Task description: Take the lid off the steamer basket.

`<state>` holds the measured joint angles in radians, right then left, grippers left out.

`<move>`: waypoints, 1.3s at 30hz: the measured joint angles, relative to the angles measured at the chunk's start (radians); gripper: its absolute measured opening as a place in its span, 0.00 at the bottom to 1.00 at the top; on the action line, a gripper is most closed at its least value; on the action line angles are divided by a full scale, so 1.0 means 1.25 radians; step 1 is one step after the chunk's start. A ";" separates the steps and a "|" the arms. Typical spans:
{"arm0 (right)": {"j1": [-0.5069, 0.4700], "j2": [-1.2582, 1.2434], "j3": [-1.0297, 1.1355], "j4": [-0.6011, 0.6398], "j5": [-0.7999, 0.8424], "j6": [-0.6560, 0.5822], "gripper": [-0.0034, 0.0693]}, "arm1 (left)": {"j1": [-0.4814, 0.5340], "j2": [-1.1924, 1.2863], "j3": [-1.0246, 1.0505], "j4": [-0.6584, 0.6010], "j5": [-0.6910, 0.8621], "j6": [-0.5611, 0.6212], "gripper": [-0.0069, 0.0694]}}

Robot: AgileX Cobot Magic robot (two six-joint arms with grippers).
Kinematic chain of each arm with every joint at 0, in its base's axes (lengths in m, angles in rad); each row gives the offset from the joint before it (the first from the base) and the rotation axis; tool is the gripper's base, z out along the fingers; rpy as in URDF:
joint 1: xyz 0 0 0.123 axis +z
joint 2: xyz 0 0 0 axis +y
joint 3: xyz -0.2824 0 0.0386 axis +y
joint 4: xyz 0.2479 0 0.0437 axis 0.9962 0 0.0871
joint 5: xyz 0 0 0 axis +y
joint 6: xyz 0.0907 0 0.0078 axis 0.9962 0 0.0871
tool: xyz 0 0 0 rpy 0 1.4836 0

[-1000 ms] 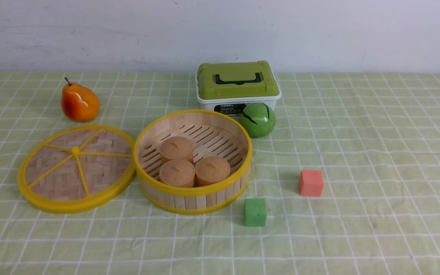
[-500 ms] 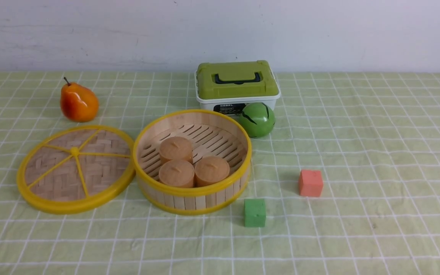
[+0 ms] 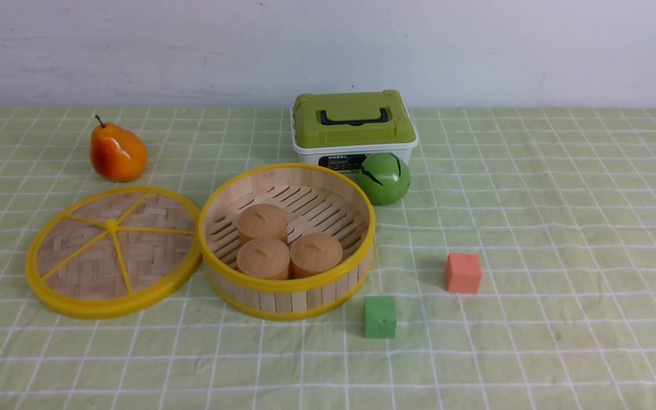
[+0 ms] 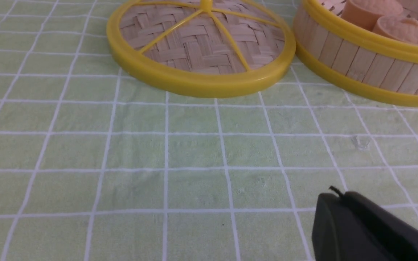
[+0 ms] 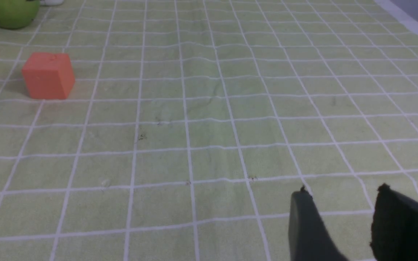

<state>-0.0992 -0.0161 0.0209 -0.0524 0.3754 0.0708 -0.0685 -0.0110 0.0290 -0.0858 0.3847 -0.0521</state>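
The lid [image 3: 113,251], a woven bamboo disc with yellow rim and spokes, lies flat on the cloth, its edge against the left side of the steamer basket [image 3: 287,287]. The basket stands uncovered, with three tan round buns [image 3: 285,242] on its slatted floor. The left wrist view shows the lid [image 4: 200,47] and the basket wall [image 4: 361,61] some way beyond my left gripper [image 4: 334,197], whose black fingers are pressed together, shut on nothing. My right gripper [image 5: 341,192] hangs open over bare cloth, nothing between its fingers. Neither gripper shows in the front view.
An orange pear [image 3: 117,152] sits behind the lid. A white box with a green handled lid [image 3: 353,126] and a green ball [image 3: 385,178] stand behind the basket. A green cube [image 3: 380,316] and a red cube [image 3: 463,273] lie to the basket's right.
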 joint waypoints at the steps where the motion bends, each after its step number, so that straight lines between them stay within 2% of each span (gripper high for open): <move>1: 0.000 0.000 0.000 0.000 0.000 0.000 0.38 | 0.000 0.000 0.000 0.000 0.000 0.000 0.08; 39: 0.000 0.000 0.000 0.000 0.000 0.000 0.38 | 0.000 0.000 0.000 -0.001 0.000 0.000 0.10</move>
<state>-0.0992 -0.0161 0.0209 -0.0524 0.3754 0.0708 -0.0685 -0.0110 0.0290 -0.0865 0.3847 -0.0521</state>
